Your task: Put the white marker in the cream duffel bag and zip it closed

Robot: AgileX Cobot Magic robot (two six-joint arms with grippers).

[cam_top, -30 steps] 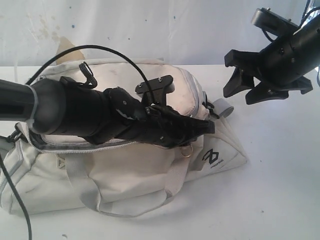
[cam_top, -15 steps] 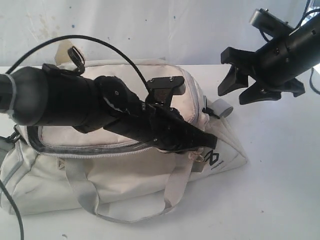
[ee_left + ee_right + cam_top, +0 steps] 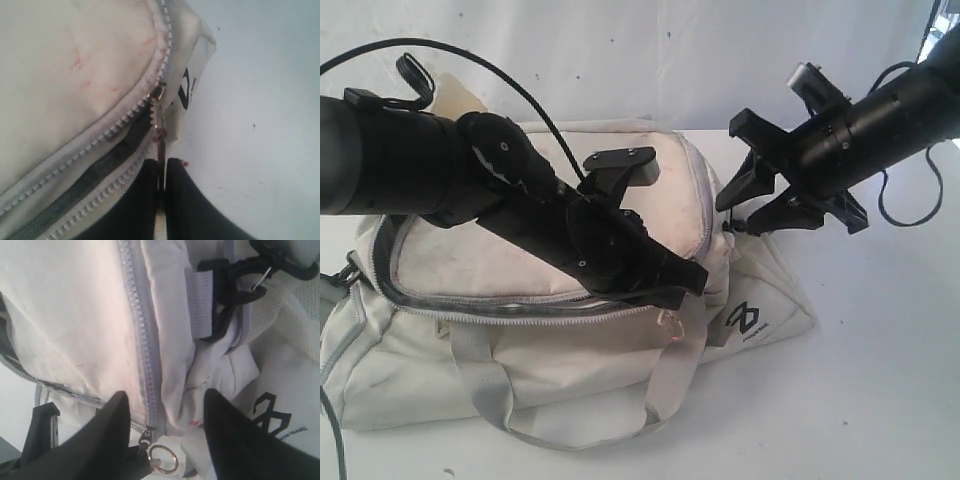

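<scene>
The cream duffel bag (image 3: 520, 340) lies across the table with its black logo (image 3: 745, 320) at the right end. My left gripper (image 3: 688, 280) is shut on the grey zipper pull (image 3: 159, 125) at that end of the top opening. A dark gap still shows between the zipper teeth (image 3: 95, 172) behind the slider. My right gripper (image 3: 752, 203) hangs open just above the bag's right end, its fingers (image 3: 116, 415) on either side of the closed zipper line (image 3: 142, 345). The white marker is not in sight. In the left wrist view, my left gripper (image 3: 162, 164) pinches the pull.
A black clip (image 3: 230, 285) on a grey strap sits at the bag's end. A metal ring (image 3: 162, 458) hangs by the slider. Carry handles (image 3: 570, 420) droop over the front. A white wall (image 3: 620, 50) stands behind, and bare white table (image 3: 880, 380) lies to the right.
My left gripper has closed on the zipper pull near the logo end while its arm swung up and left. My right gripper has come down and left to the bag's end.
</scene>
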